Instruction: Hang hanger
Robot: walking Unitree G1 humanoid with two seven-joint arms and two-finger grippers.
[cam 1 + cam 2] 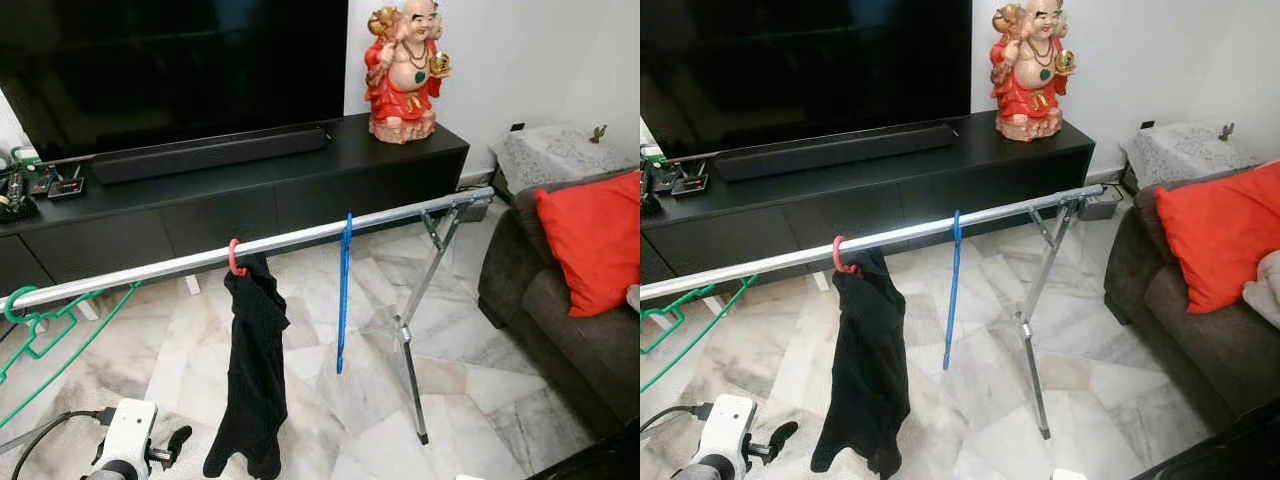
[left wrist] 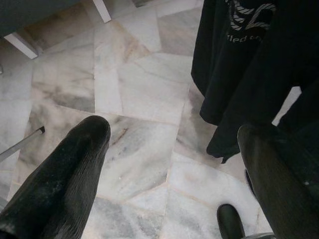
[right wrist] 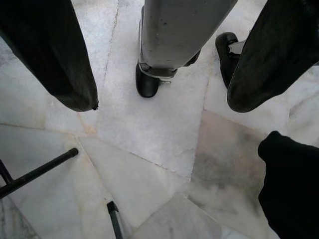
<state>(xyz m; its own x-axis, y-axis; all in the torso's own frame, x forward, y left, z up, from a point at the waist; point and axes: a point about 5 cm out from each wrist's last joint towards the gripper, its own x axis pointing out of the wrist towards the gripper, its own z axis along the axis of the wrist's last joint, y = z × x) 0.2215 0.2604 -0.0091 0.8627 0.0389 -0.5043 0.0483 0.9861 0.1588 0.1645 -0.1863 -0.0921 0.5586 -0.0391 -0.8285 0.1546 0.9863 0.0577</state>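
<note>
A silver rail (image 1: 300,238) of a drying rack runs across the room in front of me. A blue hanger (image 1: 343,290) hangs empty near its middle. To its left, a pink hanger (image 1: 234,258) carries a black garment (image 1: 252,370). Green hangers (image 1: 45,325) hang at the rail's far left end. My left arm (image 1: 125,440) is low at the bottom left, beside the garment. My left gripper (image 2: 174,132) is open over the marble floor, with the garment (image 2: 249,59) just beyond it. My right gripper (image 3: 162,102) is open too and points down at the floor by my foot (image 3: 149,82).
The rack's folding leg (image 1: 410,360) stands on the marble floor at centre right. A black TV console (image 1: 250,190) with a red statue (image 1: 405,70) lies behind the rail. A dark sofa (image 1: 560,310) with a red cushion (image 1: 590,240) is on the right.
</note>
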